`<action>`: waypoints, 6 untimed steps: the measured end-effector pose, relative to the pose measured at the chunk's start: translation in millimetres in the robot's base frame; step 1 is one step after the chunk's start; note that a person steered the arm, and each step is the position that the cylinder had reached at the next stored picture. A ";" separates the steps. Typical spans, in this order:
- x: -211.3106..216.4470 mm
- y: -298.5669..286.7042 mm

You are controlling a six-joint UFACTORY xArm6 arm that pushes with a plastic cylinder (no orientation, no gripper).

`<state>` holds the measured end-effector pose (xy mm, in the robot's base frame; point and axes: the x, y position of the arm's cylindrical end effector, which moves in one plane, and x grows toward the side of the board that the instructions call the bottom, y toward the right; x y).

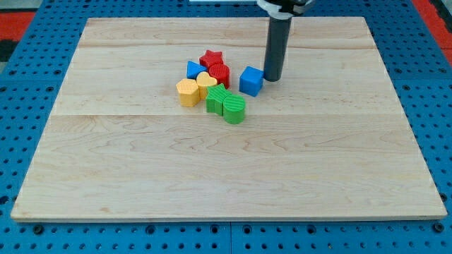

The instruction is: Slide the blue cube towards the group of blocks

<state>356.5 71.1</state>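
The blue cube (251, 80) sits on the wooden board (226, 162), just right of a tight group of blocks. My tip (272, 77) stands right beside the cube's right edge, touching or nearly so. The group holds a red star (210, 58), a red block (219, 73), a small blue block (193, 70), a yellow heart-like block (206, 83), a yellow hexagon-like block (187, 92), a green block (216, 99) and a rounded green block (234, 109). A small gap separates the cube from the red block.
The board lies on a blue perforated table (28, 141). Red surface shows at the view's top corners (21, 17). The rod's dark shaft (277, 42) rises out of the view's top.
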 end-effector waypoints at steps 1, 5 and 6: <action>0.0 -16.1; 3.6 -21.9; 30.3 -1.6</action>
